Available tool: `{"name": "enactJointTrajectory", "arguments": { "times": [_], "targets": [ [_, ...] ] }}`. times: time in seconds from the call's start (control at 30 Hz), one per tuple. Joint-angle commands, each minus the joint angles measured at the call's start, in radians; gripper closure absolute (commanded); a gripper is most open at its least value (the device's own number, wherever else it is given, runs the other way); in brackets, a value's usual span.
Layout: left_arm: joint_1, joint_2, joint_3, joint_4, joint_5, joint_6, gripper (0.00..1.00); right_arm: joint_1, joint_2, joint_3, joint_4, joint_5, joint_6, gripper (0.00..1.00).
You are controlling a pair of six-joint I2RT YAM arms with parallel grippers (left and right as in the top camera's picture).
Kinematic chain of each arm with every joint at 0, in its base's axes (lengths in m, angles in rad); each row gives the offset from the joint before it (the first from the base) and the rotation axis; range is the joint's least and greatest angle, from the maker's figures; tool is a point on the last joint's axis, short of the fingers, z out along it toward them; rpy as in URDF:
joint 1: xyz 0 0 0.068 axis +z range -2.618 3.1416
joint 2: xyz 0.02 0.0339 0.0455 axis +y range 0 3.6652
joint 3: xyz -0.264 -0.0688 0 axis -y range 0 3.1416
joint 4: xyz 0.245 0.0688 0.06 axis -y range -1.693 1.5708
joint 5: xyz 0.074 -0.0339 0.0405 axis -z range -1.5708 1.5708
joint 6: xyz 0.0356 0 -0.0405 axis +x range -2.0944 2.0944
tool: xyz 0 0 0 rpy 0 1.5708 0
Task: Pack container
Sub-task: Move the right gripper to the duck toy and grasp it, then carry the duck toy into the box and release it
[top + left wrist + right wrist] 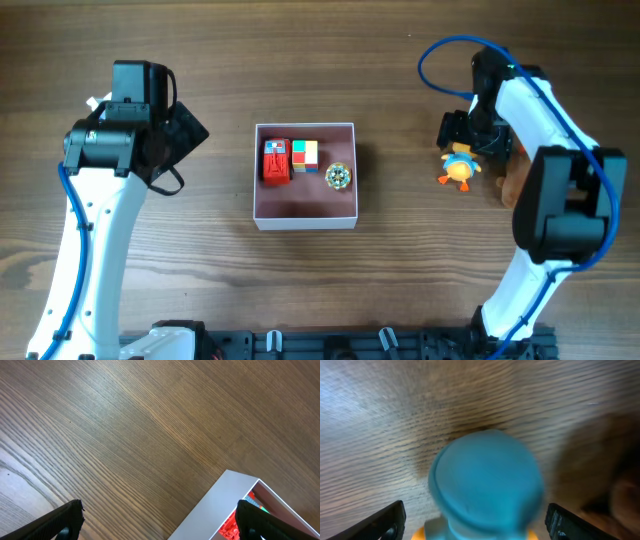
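Packing looks partly done. 3 small toys already lie in the container (305,207). 1 orange and blue toy (459,166) stands outside on the table (330,60), well to the container's right. The right claw (475,520) is spread wide, its 2 fingers either side of that toy's round blue top, gripping nothing yet. The left claw (160,515) is also spread wide and empty, hovering near the container's left wall.

The container sits mid-table between the 2 arms. It is square, shallow and open-topped, with thin white walls and a dusty-pink floor. A red toy (277,161), a multicoloured block (305,155) and a small round patterned piece (338,177) line its far side. The near half is bare.
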Motion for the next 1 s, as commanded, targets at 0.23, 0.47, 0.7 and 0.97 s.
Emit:
{"name": "enactJointTrajectory", "arguments": {
  "times": [0.23,0.47,0.7,0.97],
  "targets": [
    [0.006,0.007,-0.010,0.000,-0.016,0.005,0.02,0.004,0.037,-0.003,-0.026,-0.048,-0.025,0.76],
    [0.006,0.007,-0.010,0.000,-0.016,0.005,0.02,0.011,-0.003,0.005,-0.069,-0.048,-0.025,0.96],
    [0.006,0.007,-0.010,0.000,-0.016,0.005,0.02,0.281,-0.437,0.029,-0.015,-0.107,0.008,0.96],
    [0.006,0.007,-0.010,-0.005,-0.016,0.005,0.02,0.623,-0.417,0.029,0.145,-0.096,0.381,0.96]
  ]
}}
